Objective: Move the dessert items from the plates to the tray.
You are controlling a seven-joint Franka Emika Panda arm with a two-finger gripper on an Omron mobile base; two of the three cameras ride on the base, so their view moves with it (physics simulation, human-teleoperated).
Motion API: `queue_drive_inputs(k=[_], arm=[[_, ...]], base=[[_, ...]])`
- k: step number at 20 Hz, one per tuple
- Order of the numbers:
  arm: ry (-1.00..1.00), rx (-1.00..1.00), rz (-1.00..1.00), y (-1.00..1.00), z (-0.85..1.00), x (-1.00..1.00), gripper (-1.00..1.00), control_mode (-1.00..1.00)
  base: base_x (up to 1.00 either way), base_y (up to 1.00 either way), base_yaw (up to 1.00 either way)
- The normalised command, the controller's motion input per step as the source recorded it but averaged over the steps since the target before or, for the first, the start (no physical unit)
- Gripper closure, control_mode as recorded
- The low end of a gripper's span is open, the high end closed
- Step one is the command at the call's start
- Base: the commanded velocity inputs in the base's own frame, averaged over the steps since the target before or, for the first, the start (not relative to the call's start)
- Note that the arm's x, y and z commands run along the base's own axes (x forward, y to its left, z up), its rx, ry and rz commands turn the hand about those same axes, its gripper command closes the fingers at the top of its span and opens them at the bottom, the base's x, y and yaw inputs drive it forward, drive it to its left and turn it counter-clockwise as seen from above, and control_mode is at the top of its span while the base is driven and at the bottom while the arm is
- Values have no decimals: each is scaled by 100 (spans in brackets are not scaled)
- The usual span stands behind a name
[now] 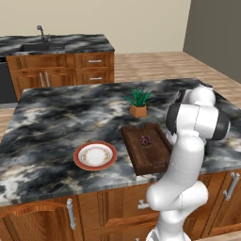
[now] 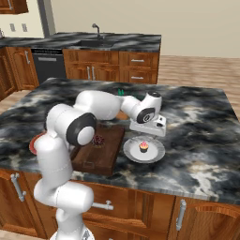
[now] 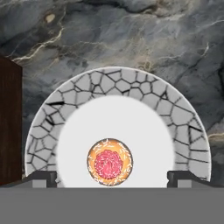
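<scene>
- Now the white arm (image 2: 101, 105) reaches out low across the tabletop (image 2: 197, 122), wrist bent so the hand points straight down.
- Claw (image 3: 112, 177) spread wide, tips (image 3: 41, 177) still above the cupcake (image 3: 110, 162), pinching nothing.
- Cupcake sits on the whitish plate (image 2: 157, 152) with the crackled rim, just beside the tray (image 1: 155, 155).
- Dark brown lump (image 1: 145, 140) lies in the tray, probably a chocolate sweet.
- Red-rimmed plate (image 1: 82, 162) sits left of the tray.
</scene>
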Motion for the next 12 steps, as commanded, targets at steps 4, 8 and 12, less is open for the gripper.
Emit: queue_drive_inputs(k=[4, 8, 12], arm=[[6, 0, 8, 0, -17, 0, -100, -100], [6, 0, 9, 0, -27, 0, -100, -100], [4, 0, 11, 9, -24, -2, -100, -100]], base=[[0, 0, 0], [0, 0, 0], [0, 0, 0]])
